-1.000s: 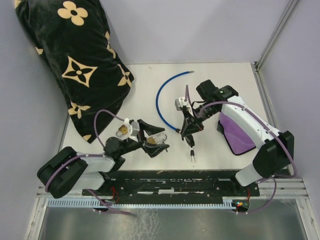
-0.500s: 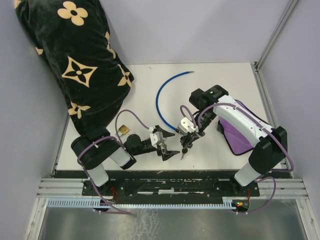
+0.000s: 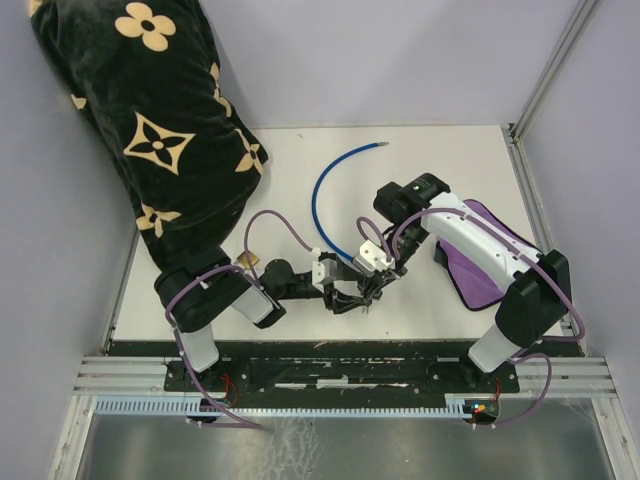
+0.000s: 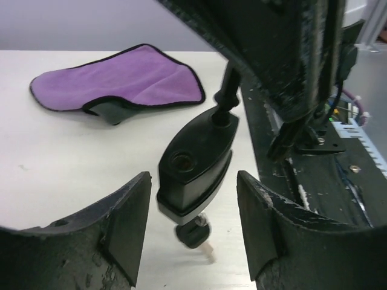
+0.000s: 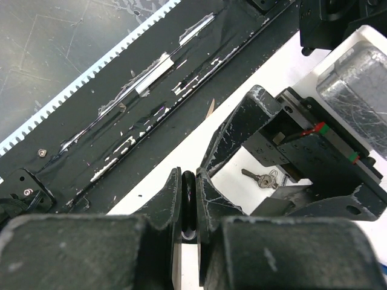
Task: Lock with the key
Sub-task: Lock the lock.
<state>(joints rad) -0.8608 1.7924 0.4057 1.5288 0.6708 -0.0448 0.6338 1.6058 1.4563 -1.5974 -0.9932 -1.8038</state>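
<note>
One move: left tool (image 3: 347,297) now straddles the hanging padlock (image 4: 196,158).

padlock (image 4: 196,158) shackle — mostly hidden | key (image 4: 195,234) — partly behind padlock

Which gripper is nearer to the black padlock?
Right. The right gripper is shut on the top loop of the padlock, touching it. The left gripper is open, a finger on each side of the body, with gaps showing.
</note>
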